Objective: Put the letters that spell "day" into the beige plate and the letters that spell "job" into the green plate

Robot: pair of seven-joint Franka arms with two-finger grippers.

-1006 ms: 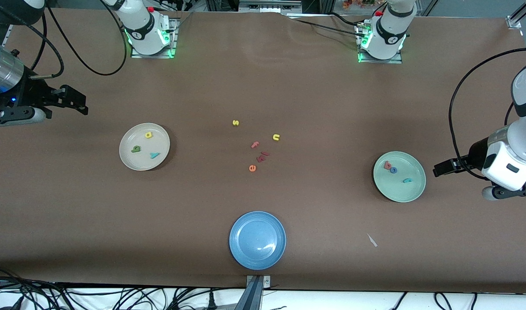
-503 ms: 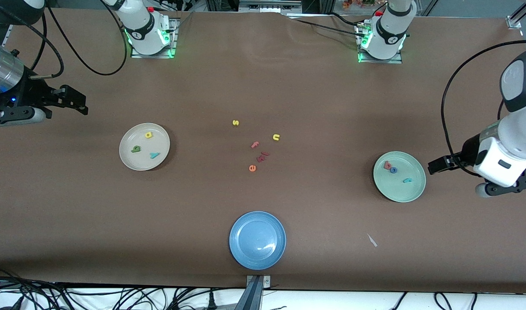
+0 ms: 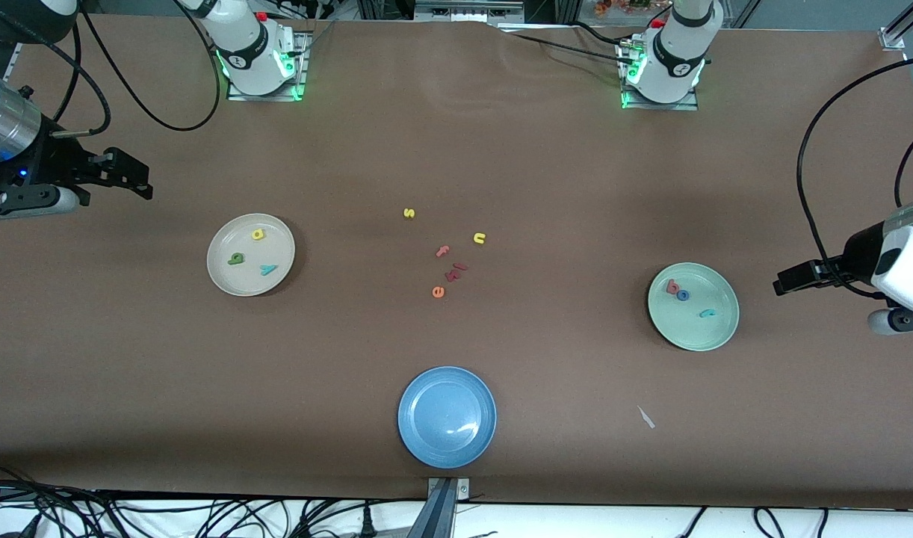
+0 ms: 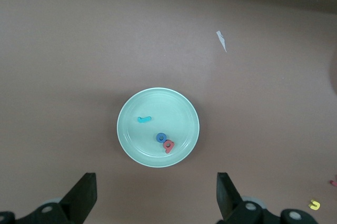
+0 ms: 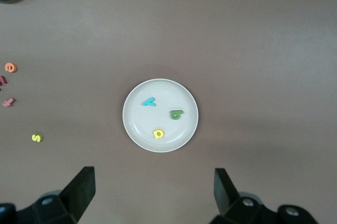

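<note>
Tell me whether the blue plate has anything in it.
Empty. The blue plate shows only bare glaze in the front view; the loose letters lie on the table farther from the camera.

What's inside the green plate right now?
The green plate holds a red-pink b, a blue o and a teal j, all uncovered; nothing is hidden there.

Left claw [image 4: 152, 197] and right claw [image 5: 150, 195] hang high, fingers spread wide.
</note>
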